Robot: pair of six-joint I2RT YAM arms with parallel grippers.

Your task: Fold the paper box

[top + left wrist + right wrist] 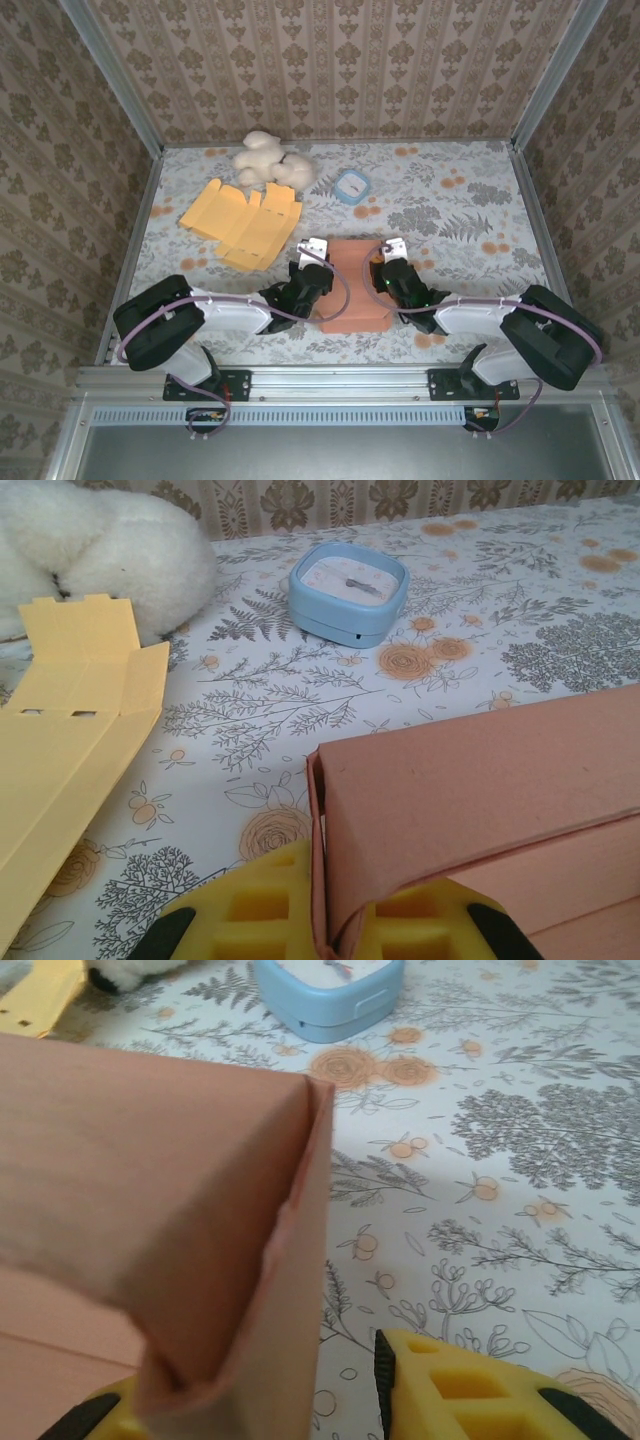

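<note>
While both side walls stand raised, the paper box (352, 285), mid counter (480, 200), is judged partly folded; finishing folds outstanding. Left tool (325, 925) clenched on its left wall; right tool (250, 1410) straddles the right wall, released.

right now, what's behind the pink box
A blue container sits behind the pink box, apart from it, on the floral table. The table beneath the box is covered, so unseen.

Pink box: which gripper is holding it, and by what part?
The left gripper pinches the pink box by its left side wall. The right gripper straddles the right wall, jaws open with a gap, not gripping.
</note>
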